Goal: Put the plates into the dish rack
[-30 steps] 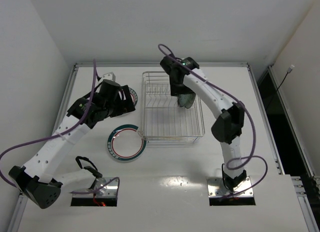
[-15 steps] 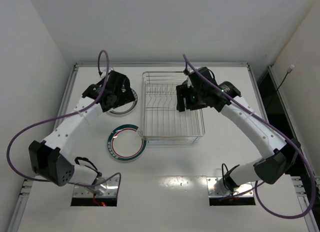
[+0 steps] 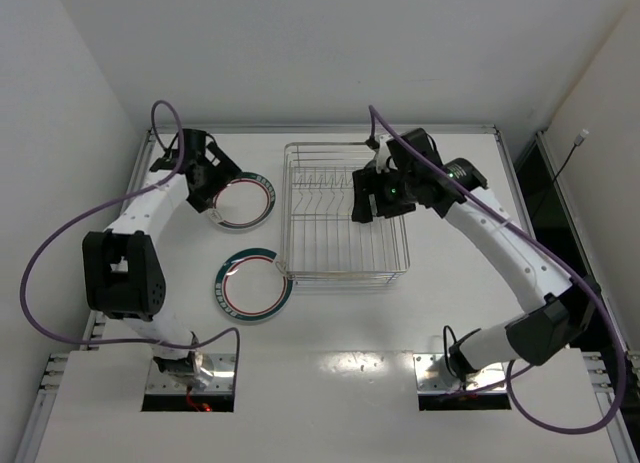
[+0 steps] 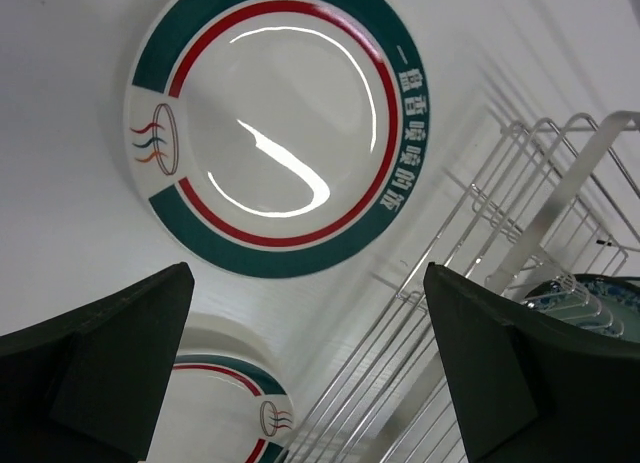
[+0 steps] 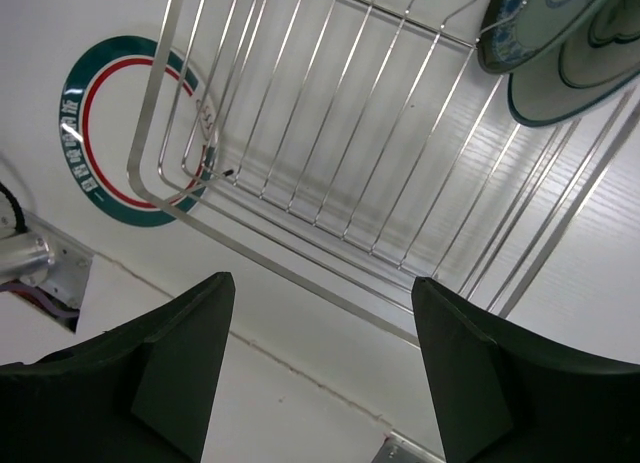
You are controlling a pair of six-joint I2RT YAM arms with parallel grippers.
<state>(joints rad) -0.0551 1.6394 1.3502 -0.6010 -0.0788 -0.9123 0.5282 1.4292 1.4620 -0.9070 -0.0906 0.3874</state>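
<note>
Two white plates with green rim and red ring lie on the table left of the dish rack (image 3: 345, 258): the far one (image 3: 243, 200) and the near one (image 3: 252, 284). My left gripper (image 3: 207, 179) is open and empty, just left of the far plate. The left wrist view shows that plate (image 4: 270, 123), the near plate (image 4: 215, 413) and the open left gripper (image 4: 307, 275). My right gripper (image 3: 368, 205) is open and empty above the rack's right back part. The right wrist view shows the right gripper (image 5: 322, 279), the rack (image 5: 300, 198), and a teal patterned plate (image 5: 530, 23) and a dark-rimmed pale plate (image 5: 590, 78) standing in it.
The near green-rimmed plate (image 5: 110, 133) lies against the rack's front left corner. White walls close in the table on the left and at the back. Purple cables loop off both arms.
My left gripper has swung back and to the left, off the far plate to its left side. My right gripper has opened only slightly wider and stays over the rack's right back part.
</note>
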